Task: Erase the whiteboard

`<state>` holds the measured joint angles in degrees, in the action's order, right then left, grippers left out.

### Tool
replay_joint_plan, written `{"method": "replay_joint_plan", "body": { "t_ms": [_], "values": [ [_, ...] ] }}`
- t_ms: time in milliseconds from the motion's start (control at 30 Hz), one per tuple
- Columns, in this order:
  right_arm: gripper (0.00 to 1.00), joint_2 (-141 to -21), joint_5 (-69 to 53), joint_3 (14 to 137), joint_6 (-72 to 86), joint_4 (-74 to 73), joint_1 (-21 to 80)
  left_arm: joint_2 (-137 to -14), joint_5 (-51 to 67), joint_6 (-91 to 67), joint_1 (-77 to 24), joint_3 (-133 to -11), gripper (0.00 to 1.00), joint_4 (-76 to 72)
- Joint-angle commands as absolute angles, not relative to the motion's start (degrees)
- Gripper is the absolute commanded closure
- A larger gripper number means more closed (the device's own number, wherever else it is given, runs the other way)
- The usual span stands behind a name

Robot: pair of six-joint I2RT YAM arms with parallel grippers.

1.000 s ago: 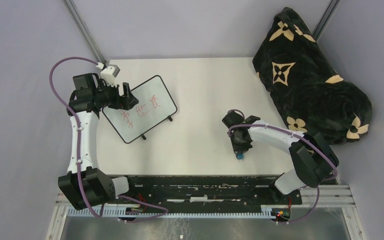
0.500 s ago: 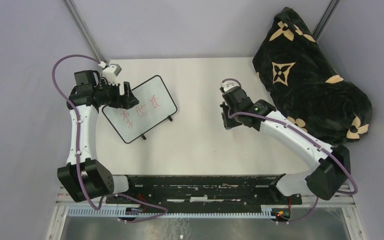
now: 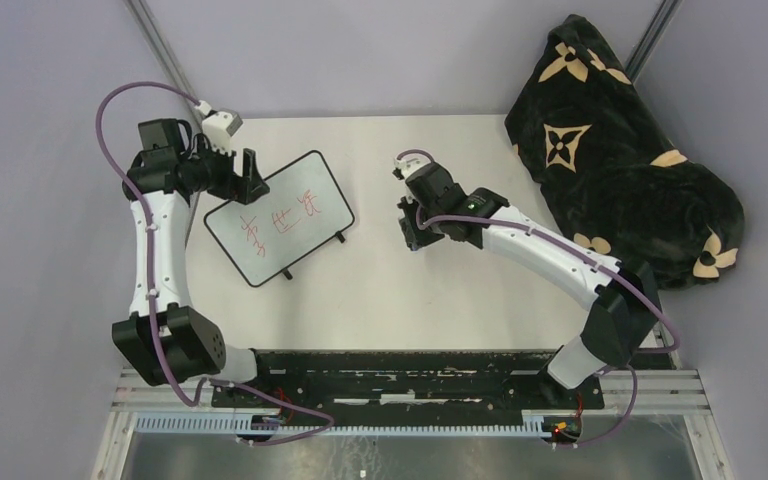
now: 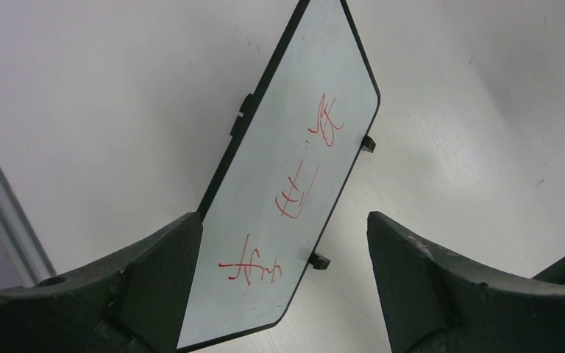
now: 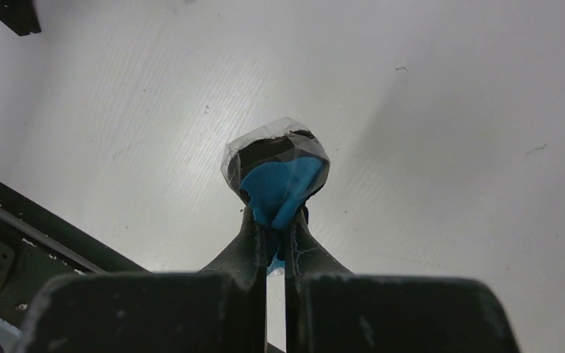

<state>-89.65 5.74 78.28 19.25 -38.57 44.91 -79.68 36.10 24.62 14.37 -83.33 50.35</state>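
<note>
The whiteboard (image 3: pixel 280 218), with red writing on it, lies slanted on the table (image 3: pixel 410 290) in the upper left of the overhead frame. The left gripper (image 3: pixel 243 180) hangs over its upper-left edge, jaws spread wide. Near centre frame, well apart from the board, the right gripper (image 3: pixel 418 232) is pinched tight on a blue eraser (image 5: pixel 279 176).

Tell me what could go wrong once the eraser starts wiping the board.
The right tool pinches the eraser only by its blue edge, at its very tip; pressing down may twist it loose. The left tool is open above the edge of the whiteboard, not clamping it, so a stroke may shove it across the table. A clear film seems to wrap the eraser's pad, so the red writing may smear.
</note>
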Motion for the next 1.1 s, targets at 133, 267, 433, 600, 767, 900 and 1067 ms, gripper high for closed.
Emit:
{"method": "replay_joint_plan", "body": {
  "t_ms": [133,267,433,600,767,900,1067],
  "values": [
    [1.0,-92.5,1.7,85.8,17.4,-34.3,46.1,-90.6,37.4,37.4,14.2,-99.3,0.17,63.4],
    [1.0,-93.7,1.3,87.6,16.2,-34.9,46.3,-97.5,39.4,42.9,14.2,-105.8,0.21,71.1],
    [0.99,-94.3,1.6,88.0,15.9,-35.0,46.3,-101.9,38.6,46.0,14.3,-109.3,0.25,73.8],
    [0.99,-94.7,1.5,87.9,16.5,-34.4,46.2,-103.9,40.0,47.4,14.3,-110.3,0.31,74.8],
    [1.0,-95.3,1.5,88.4,17.1,-34.4,46.3,-106.0,41.5,49.4,14.5,-111.8,0.33,78.2],
    [0.99,-95.4,1.8,88.0,17.2,-34.4,46.3,-105.5,43.2,49.5,17.4,-110.0,0.34,76.9],
    [1.0,-96.2,1.3,88.0,17.5,-34.2,46.8,-106.3,47.1,49.3,23.8,-109.4,0.35,76.9]
  ]
}}
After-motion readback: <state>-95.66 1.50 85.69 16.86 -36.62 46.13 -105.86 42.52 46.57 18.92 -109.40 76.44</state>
